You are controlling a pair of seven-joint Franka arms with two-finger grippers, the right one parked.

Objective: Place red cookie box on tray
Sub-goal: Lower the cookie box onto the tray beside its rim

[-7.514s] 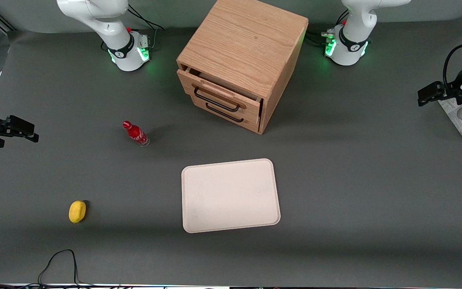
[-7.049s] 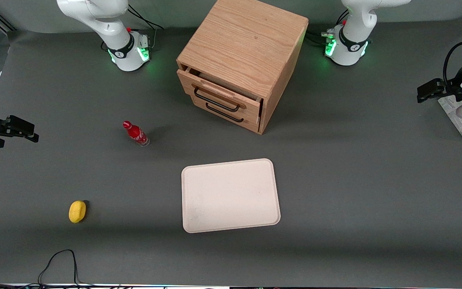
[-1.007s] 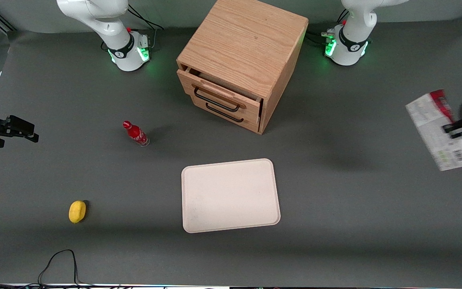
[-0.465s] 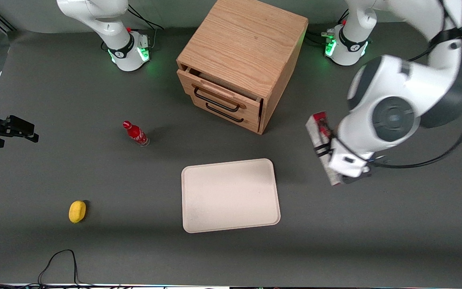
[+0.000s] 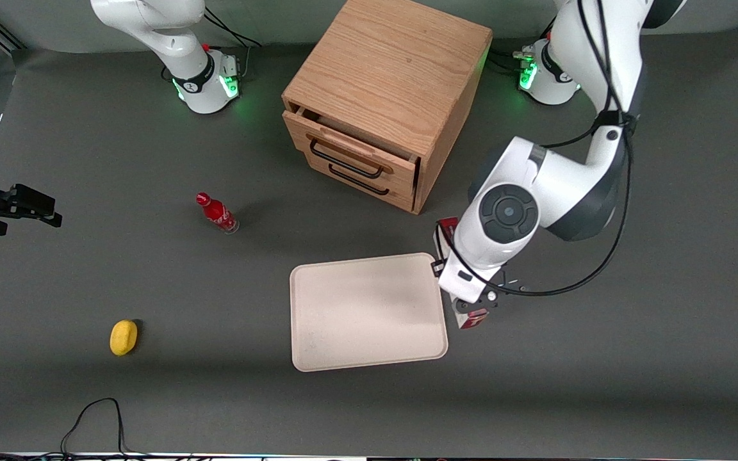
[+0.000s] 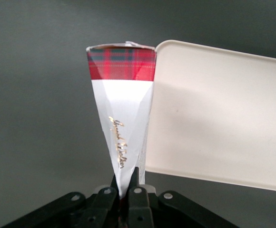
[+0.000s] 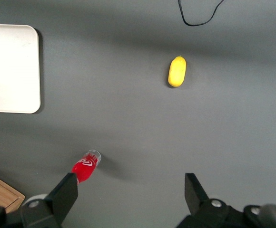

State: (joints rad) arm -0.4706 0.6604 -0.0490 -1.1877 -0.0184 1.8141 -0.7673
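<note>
The red cookie box (image 6: 123,118) is held on edge, its tartan red end pointing away from the wrist. My gripper (image 6: 124,187) is shut on the box's middle. In the front view the arm's wrist covers most of the box (image 5: 474,318); only its red ends show. It hangs well above the table, alongside the edge of the pale beige tray (image 5: 369,314) that faces the working arm's end. The tray (image 6: 214,109) lies flat with nothing on it. Whether the box touches the tray's rim cannot be told.
A wooden drawer cabinet (image 5: 385,102) stands farther from the front camera than the tray, its top drawer slightly ajar. A small red bottle (image 5: 217,213) and a yellow oval object (image 5: 123,337) lie toward the parked arm's end. A black cable (image 5: 87,416) loops near the front edge.
The gripper took the box from the working arm's end of the table, lifted it and carried it toward the middle. In the last half second it dropped lower and reached the tray's edge.
</note>
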